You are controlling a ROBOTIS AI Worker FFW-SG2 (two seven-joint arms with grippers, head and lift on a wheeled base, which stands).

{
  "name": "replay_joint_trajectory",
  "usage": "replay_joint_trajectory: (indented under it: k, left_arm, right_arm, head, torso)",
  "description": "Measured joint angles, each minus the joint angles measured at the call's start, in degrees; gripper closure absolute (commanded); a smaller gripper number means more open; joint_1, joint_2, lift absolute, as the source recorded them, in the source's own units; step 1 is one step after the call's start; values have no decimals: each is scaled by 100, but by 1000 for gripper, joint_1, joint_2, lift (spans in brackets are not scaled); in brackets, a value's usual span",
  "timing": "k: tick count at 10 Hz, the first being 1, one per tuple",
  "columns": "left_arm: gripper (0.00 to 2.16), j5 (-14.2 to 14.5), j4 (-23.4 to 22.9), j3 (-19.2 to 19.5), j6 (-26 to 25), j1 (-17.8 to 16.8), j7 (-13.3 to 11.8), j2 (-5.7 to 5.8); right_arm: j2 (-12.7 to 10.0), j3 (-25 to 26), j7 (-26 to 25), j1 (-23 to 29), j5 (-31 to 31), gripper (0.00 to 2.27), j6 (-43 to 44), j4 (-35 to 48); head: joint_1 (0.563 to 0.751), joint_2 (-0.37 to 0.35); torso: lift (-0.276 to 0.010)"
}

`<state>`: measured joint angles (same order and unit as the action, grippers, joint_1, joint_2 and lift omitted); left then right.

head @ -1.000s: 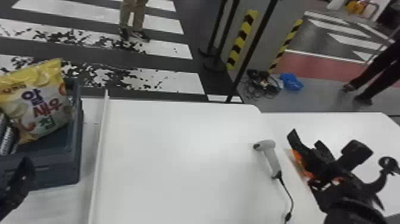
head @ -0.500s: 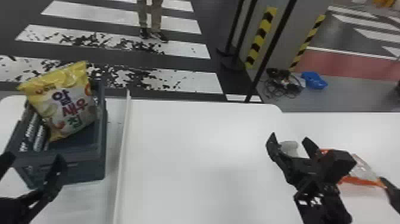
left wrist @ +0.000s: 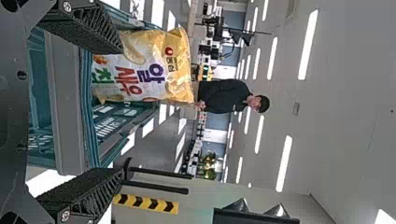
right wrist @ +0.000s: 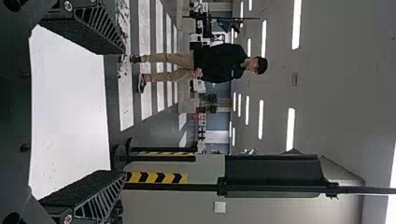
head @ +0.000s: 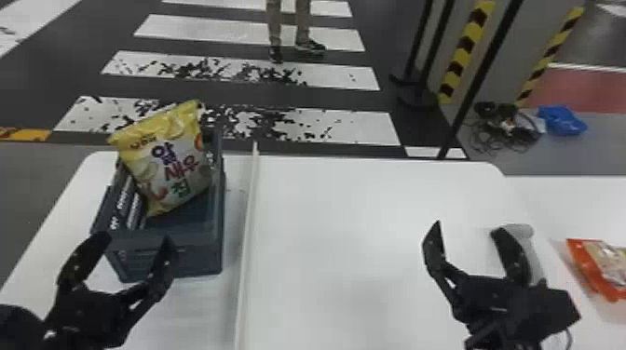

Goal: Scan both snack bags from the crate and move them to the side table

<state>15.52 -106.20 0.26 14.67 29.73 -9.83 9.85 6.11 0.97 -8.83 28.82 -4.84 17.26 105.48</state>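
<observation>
While one yellow snack bag [head: 172, 163] stands tilted in the single crate [head: 198, 256] at left, one orange snack bag [head: 601, 270] lies on the side table [head: 568, 200] at right. The left gripper [head: 134, 239], at the crate's near side, and the right gripper [head: 468, 227], by one scanner [head: 532, 246], each have two fingers spread wide, gripping nothing.

1. The snack bag [head: 174, 153] is made of glossy film; its surface is creased.
2. The crate [head: 200, 256] is moulded in plastic; a mostly matt finish is shown.
3. The table [head: 372, 209] is surfaced smooth, with a soft sheen.
4. The scanner [head: 525, 232] is cased in smooth plastic.
5. The orange pack [head: 591, 272] is wrapped in shiny film.
6. Both the left gripper [head: 134, 239] and right gripper [head: 469, 228] are finished matt; their fingers [left wrist: 86, 28] are faced with rough, grained pads.
</observation>
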Motion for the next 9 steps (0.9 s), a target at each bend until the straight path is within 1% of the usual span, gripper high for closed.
replay_joint_trajectory:
  k: [1,3,4,6,8,9]
  left_arm:
    - [100,-19,-9,-27,-49,-27,9,-7]
    - [100,-112,-75,-73,-210,-53,37,-51]
    - [100,-141,-208,-81,-430,-54,62,-66]
    - [97,-161,-764,-23,-1280,-11,17,-56]
    - [100,-163,-1299,195,-2286,-20,-136,-14]
    - [100,-163,-1453,329,-2674,-97,-217,11]
  right_arm:
    - [-53,-161,-27,34,127,76,165,-120]
    - [-123,-344,-31,60,195,76,364,-341]
    - [-127,-388,-31,68,198,76,412,-412]
    - [-127,-391,-31,80,178,76,456,-518]
    - [-120,-368,-32,78,135,76,472,-629]
    - [-117,-358,-31,72,118,76,474,-667]
  head:
    - [695,-58]
    - [695,-41]
    - [695,-40]
    - [695,-51]
    - [695,-54]
    - [695,-50]
  torso:
    - [-99]
    - [-99]
    - [-99]
    - [-99]
    - [-99]
    - [-99]
